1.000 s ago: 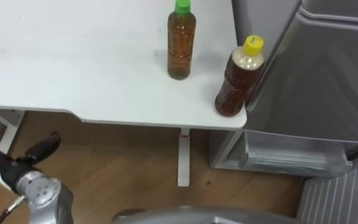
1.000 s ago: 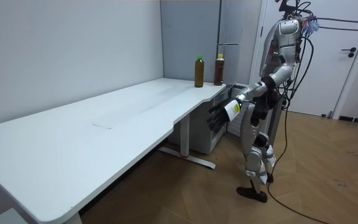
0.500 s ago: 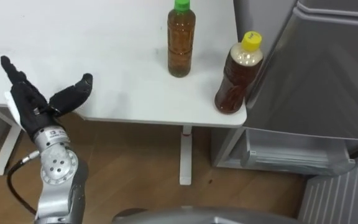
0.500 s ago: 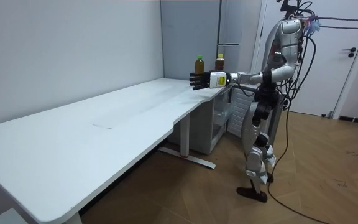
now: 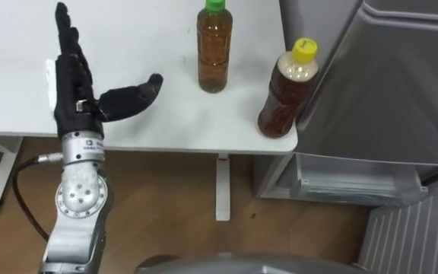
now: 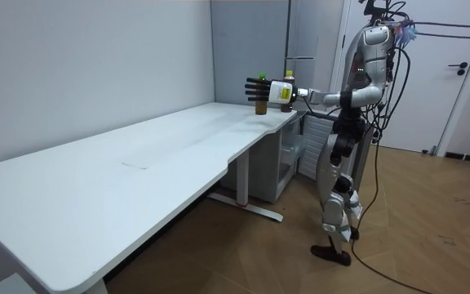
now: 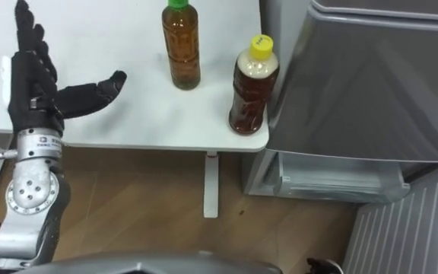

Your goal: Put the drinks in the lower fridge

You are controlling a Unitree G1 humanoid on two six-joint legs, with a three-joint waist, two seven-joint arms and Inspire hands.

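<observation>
my left hand [image 5: 78,84]: raised over the white table [image 5: 173,122] near its front edge, fingers straight and spread, thumb out toward the drinks, holding nothing.
green-capped bottle [image 5: 214,47]: upright on the table, apart from my hand.
yellow-capped bottle [image 5: 284,91]: upright at the table's corner, just beside the grey fridge [image 5: 386,84].

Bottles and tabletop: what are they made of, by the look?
Green-capped bottle and yellow-capped bottle: likely clear plastic with a glossy finish, since the brown contents show through the walls. Table: smooth matte white top, probably laminate or painted board; the core is not visible.
</observation>
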